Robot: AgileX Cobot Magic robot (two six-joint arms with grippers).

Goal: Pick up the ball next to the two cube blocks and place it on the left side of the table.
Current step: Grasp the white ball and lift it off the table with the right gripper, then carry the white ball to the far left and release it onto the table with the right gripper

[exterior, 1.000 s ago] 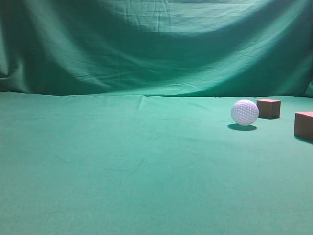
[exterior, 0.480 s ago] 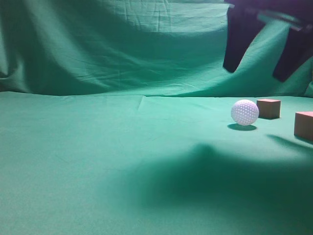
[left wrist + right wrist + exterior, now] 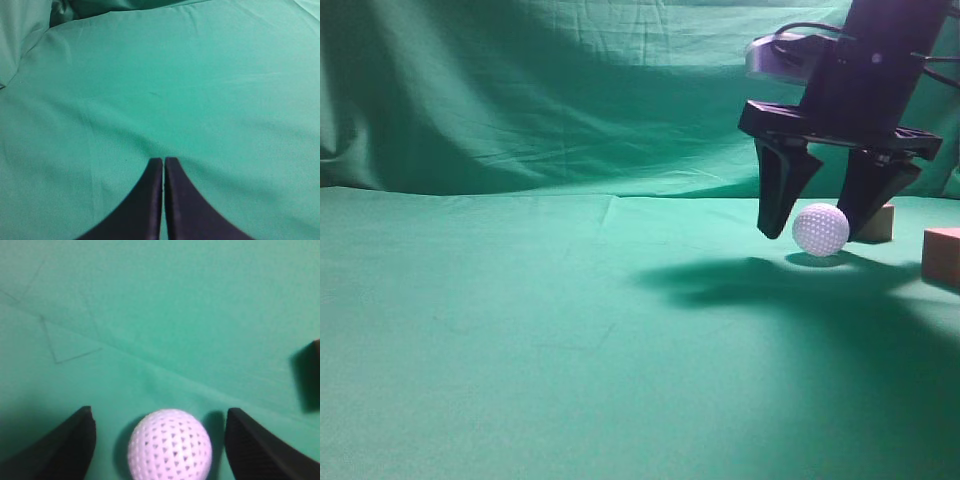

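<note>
The white dimpled ball (image 3: 820, 229) rests on the green table (image 3: 570, 330) at the right; it also shows in the right wrist view (image 3: 169, 445). My right gripper (image 3: 817, 222) is open and low, one finger on each side of the ball, not touching it (image 3: 160, 412). One reddish-brown cube block (image 3: 880, 222) sits just behind the ball, partly hidden by a finger. The other cube block (image 3: 942, 256) is at the right edge. My left gripper (image 3: 163, 160) is shut and empty over bare cloth, out of the exterior view.
The green cloth backdrop (image 3: 570, 90) rises behind the table. A dark cube edge (image 3: 315, 375) shows at the right of the right wrist view. The arm's shadow (image 3: 740, 280) lies left of the ball.
The right arm came down from the top right and now straddles the ball with open fingers. The ball and cubes have not moved.
</note>
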